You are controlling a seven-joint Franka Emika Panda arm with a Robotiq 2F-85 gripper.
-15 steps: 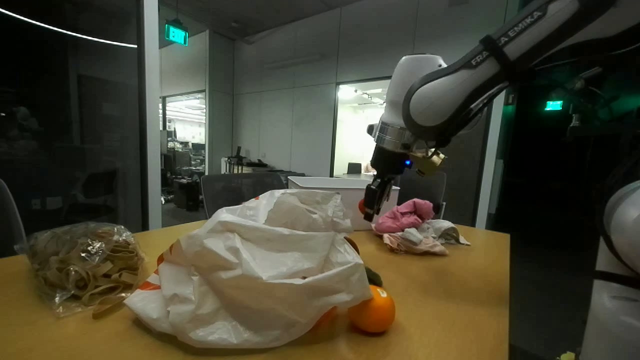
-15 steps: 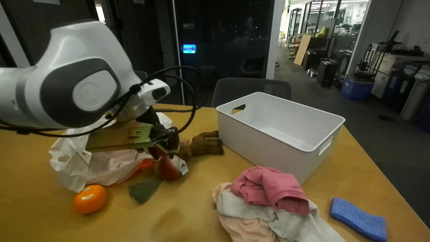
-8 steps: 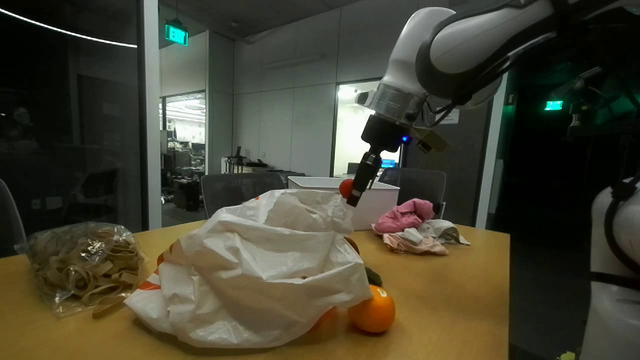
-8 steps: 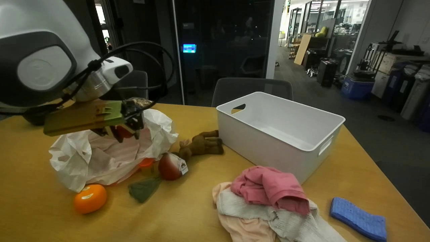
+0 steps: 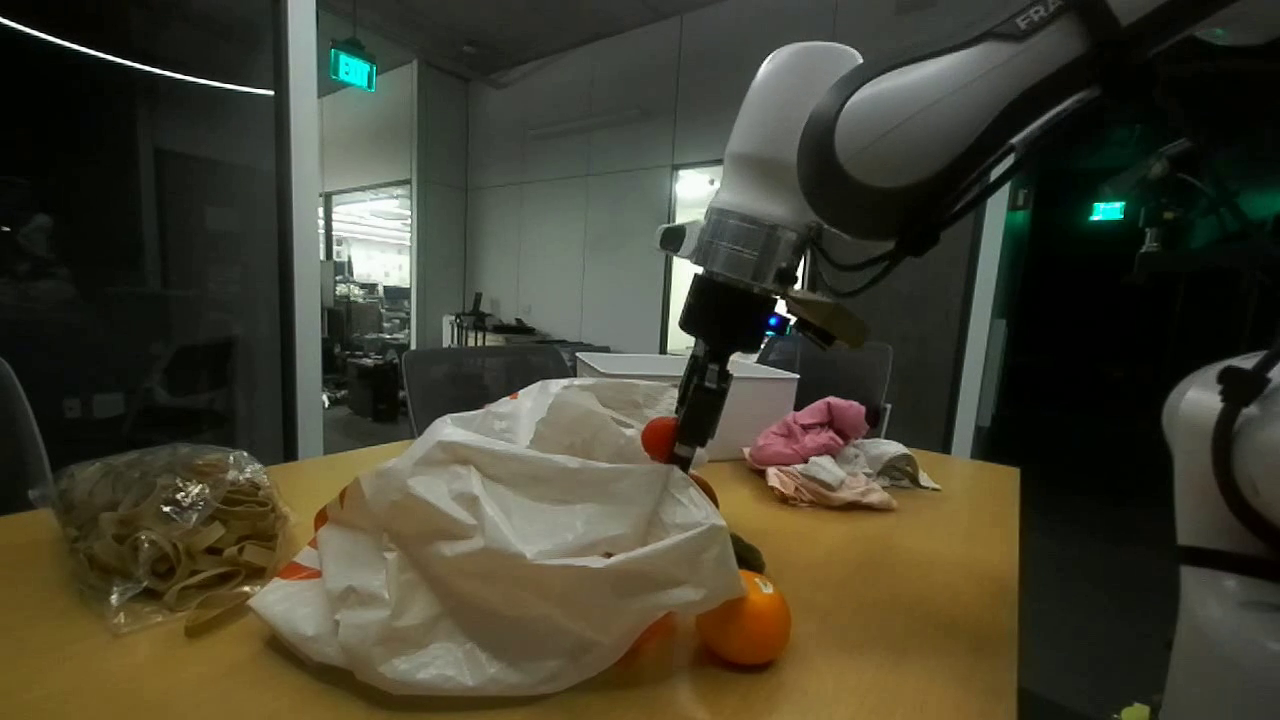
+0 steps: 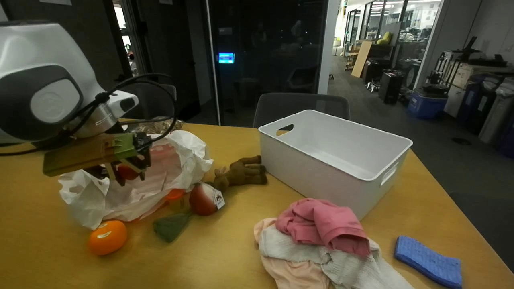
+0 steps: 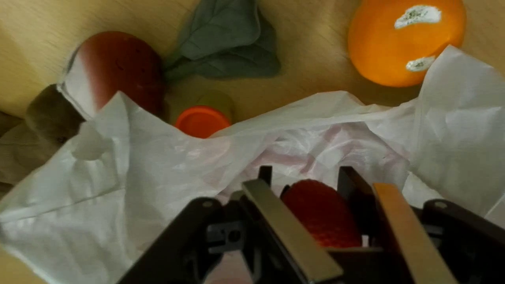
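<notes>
My gripper (image 7: 305, 173) is shut on a round, rough-skinned red ball (image 7: 315, 213), which sits between its fingers in the wrist view. In both exterior views the gripper (image 5: 685, 462) points down at the open white plastic bag (image 5: 510, 560), with the red ball (image 6: 126, 171) showing by the fingertips. The bag's mouth (image 7: 244, 130) lies below the jaws; whether they touch the plastic I cannot tell. Beside the bag are a glossy orange fruit (image 6: 107, 237), a dark green leaf (image 6: 172, 226), an orange-capped little container (image 7: 202, 121) and a red-and-white round item (image 6: 202, 199) with a tag.
A brown plush animal (image 6: 243, 172) lies against the white bin (image 6: 313, 176). Pink, white and peach cloths (image 6: 321, 228) are heaped before the bin, near a blue sponge-like pad (image 6: 427, 261). A clear bag of tan bands (image 5: 180, 530) stands beyond the plastic bag.
The gripper has carried the red ball away from the bin side to above the plastic bag, rising at first and then dropping lower. Objects on the table have stayed put.
</notes>
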